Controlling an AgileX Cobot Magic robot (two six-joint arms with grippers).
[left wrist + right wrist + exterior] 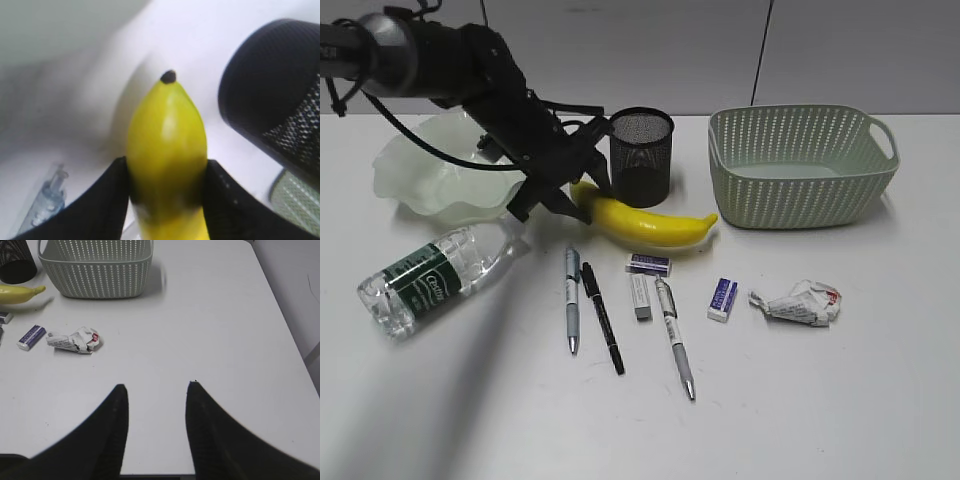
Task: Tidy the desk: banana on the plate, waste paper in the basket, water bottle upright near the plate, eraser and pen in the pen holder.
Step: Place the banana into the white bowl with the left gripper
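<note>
White desk (800, 400): left jaws clamp the banana (650, 224)

The curved yellow banana (650, 224) has its left end hidden behind the black left gripper (570, 200). In the left wrist view, the black wire-mesh pen holder (275, 100) is blurred and cut by the right edge. The print on the crumpled white waste paper (75, 339) is too small to read.

I read this as probably a lab test bench: plain white desk (840, 420), grey panelled wall (820, 50) at 12 o'clock, staged stationery, nothing homely.
</note>
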